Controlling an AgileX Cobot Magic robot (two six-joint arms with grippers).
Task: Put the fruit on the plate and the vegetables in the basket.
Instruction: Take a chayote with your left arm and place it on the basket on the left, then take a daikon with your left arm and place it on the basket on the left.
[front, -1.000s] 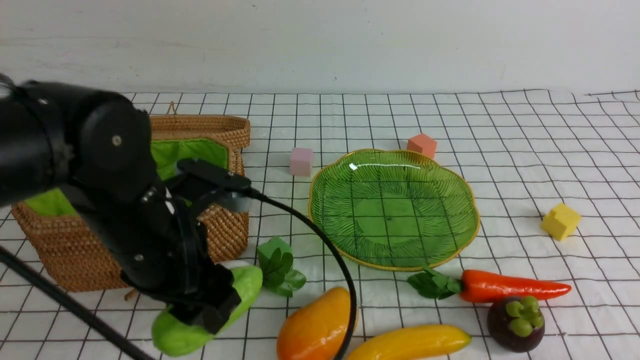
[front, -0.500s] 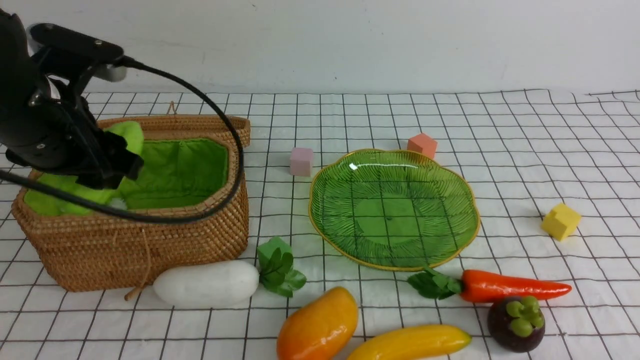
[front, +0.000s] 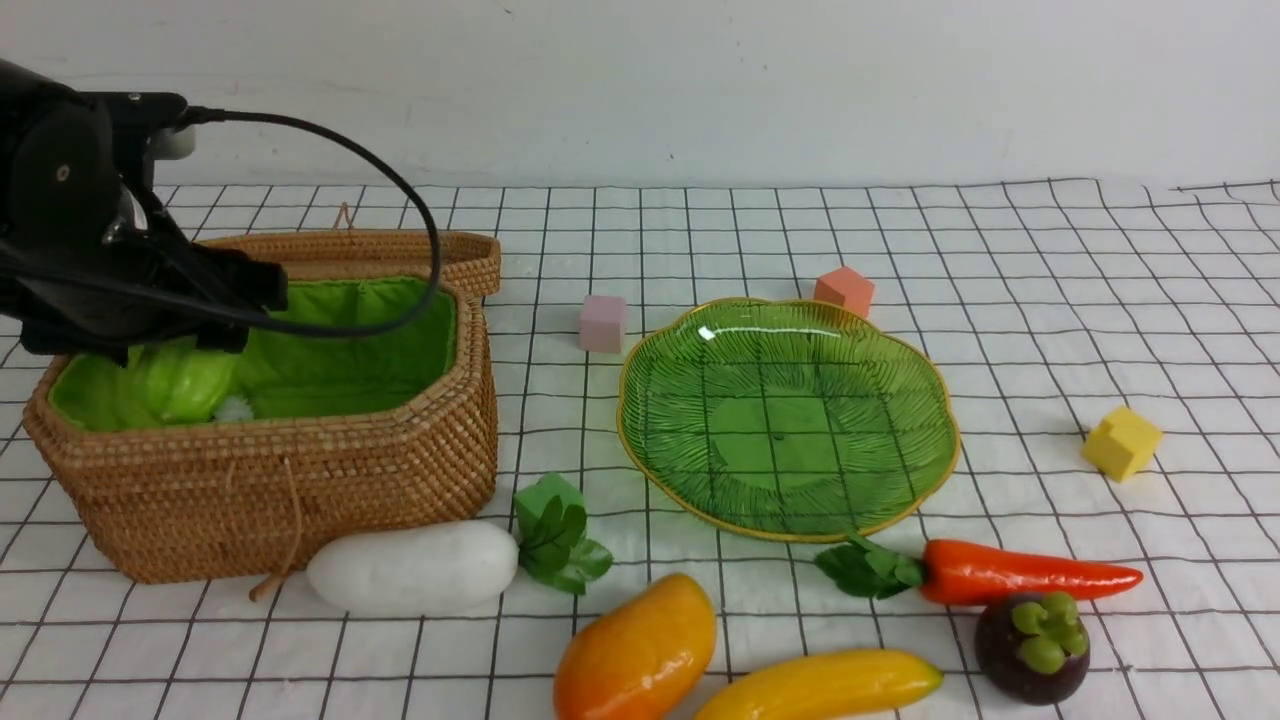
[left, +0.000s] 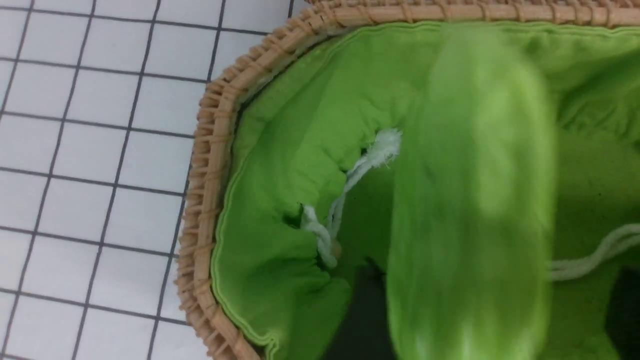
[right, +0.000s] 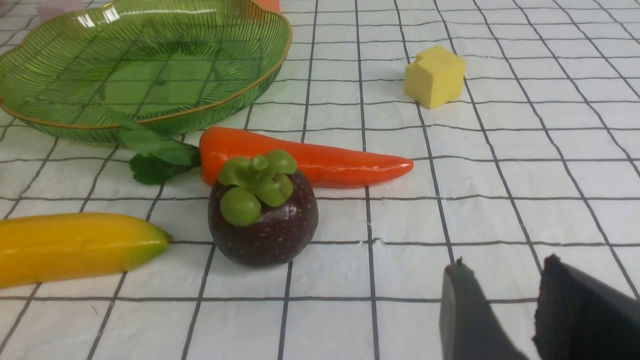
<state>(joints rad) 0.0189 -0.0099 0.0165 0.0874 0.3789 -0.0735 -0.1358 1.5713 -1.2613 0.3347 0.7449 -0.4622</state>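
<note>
- One vegetable, the light green gourd (front: 190, 382), lies inside the basket (front: 300, 470) at the desk's (front: 1100, 300) left edge, on the green lining at the basket's left end.
- Directly above it hovers the left gripper (front: 215, 320), jaws spread wide and holding nothing. In the left wrist view the gourd is smeared, so it is probably dropping free.
- Two vegetables are outside the basket. The white radish (front: 410, 568) touches or nearly touches the basket's near wall, and the carrot (front: 1030, 572) lies just beside the plate's near rim.
- The green glass plate (front: 900, 360) sits mid-desk with nothing on it.
- Three fruits line the desk's near edge: mango (front: 635, 655), banana (front: 820, 685) and mangosteen (front: 1032, 635).
- The right gripper (right: 505, 262) waits low near the mangosteen, fingers slightly parted and holding nothing.
- To finish this release well, the left arm should probably keep its jaws wide and rise straight up. That would clear the woven rim and the white drawstring (left: 350, 175) in the lining before it swings away.
- The radish looks the nearest next pick. A grip across its fat middle, not the leaves, seems safest, approached from above because the basket wall crowds one side.
</note>
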